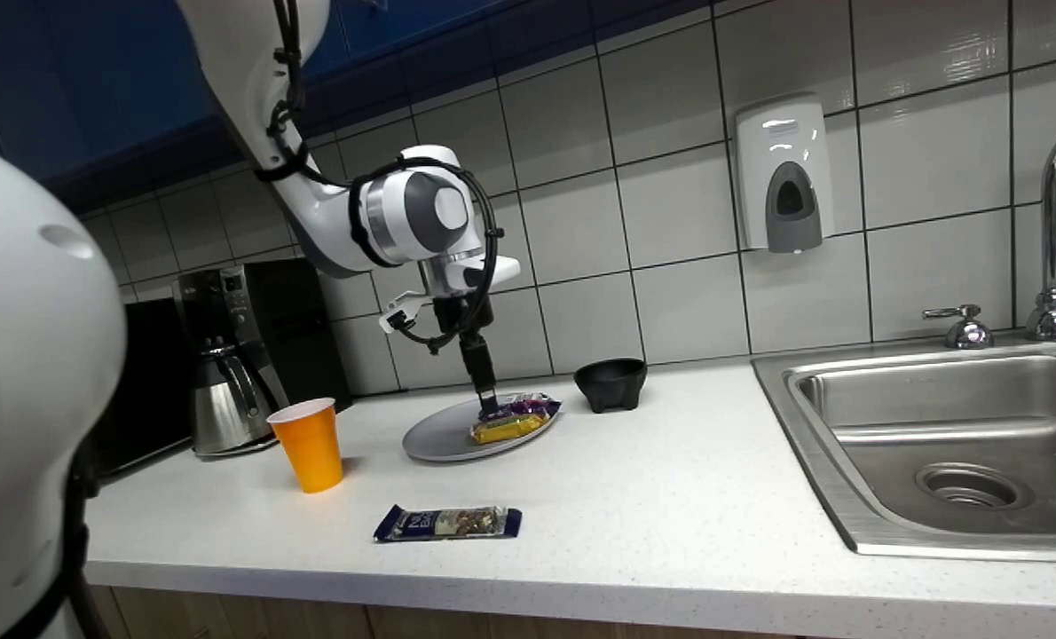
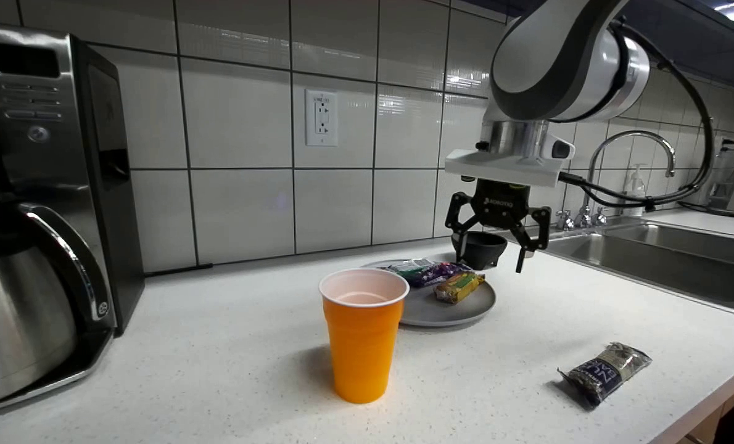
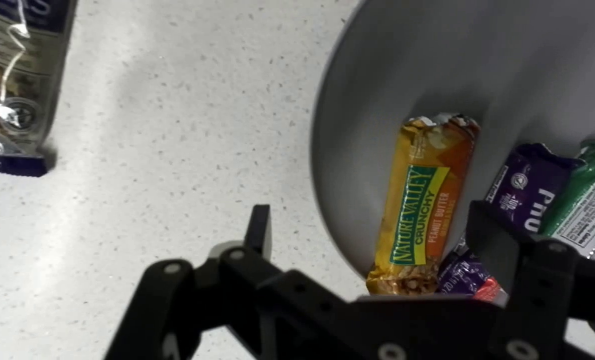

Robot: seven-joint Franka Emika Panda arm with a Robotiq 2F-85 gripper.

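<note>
On the white counter lay a gray plate. Above its rim hung the gripper, jaws spread wide and holding nothing. An orange cup and a black bowl stood near the plate (both inside bottoms were hidden). On the plate lay a purple packet, a green packet and, below the gripper, a yellow bar, long axis crosswise to the jaws' opening.

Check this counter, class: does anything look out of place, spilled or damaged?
Only mildly: the dark-blue nut bar lies apart on the counter, odd because the other wrapped bars lie together on the gray plate. No spill or damage shows.
</note>
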